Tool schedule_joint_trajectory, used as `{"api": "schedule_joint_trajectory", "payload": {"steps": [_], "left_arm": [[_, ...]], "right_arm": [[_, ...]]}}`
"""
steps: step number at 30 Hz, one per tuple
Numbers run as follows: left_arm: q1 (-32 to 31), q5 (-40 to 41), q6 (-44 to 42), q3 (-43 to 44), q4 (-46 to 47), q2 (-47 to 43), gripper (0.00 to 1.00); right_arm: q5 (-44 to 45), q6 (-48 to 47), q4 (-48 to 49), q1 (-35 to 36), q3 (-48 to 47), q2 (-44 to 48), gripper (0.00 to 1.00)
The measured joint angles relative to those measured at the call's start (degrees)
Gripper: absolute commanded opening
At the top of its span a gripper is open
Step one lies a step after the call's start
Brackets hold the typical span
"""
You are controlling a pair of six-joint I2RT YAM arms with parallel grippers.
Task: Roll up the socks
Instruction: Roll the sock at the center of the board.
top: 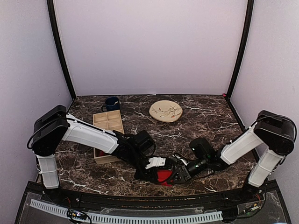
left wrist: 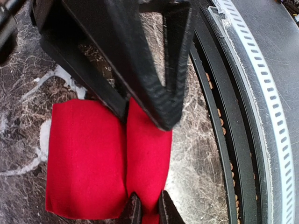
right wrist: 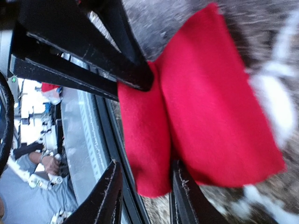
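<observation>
The red socks lie folded into a thick pad on the marble table near its front edge. In the left wrist view, the socks show a deep crease, and my left gripper is shut on the narrower fold right of it. My right gripper is open around the same fold of the socks from the opposite side. Its left fingertip stands clear of the cloth. From above, the left gripper and right gripper meet over the socks.
A round beige plate lies at the back centre. A dark blue mug and a wooden compartment tray stand back left. The black front rail runs just beside the socks.
</observation>
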State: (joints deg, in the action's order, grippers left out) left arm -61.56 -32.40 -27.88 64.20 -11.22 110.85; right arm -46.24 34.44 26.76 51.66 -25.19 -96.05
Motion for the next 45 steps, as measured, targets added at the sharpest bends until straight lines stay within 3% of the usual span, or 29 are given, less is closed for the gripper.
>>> {"api": "schedule_joint_trajectory", "payload": {"steps": [24, 36, 45], "left_arm": [[4.4, -13.0, 0.0, 16.4, -19.6, 11.5, 0.15], [6.0, -18.9, 0.0, 26.3, -31.3, 19.0, 0.15], [7.1, -22.0, 0.0, 30.4, -36.6, 22.4, 0.15]], "right_arm": [[24.6, -7.9, -14.1, -1.3, 5.0, 26.0, 0.37], [41.0, -13.0, -19.3, 12.9, 5.0, 32.1, 0.41], [48.2, -16.9, -21.2, 20.4, 2.6, 29.1, 0.42]]}}
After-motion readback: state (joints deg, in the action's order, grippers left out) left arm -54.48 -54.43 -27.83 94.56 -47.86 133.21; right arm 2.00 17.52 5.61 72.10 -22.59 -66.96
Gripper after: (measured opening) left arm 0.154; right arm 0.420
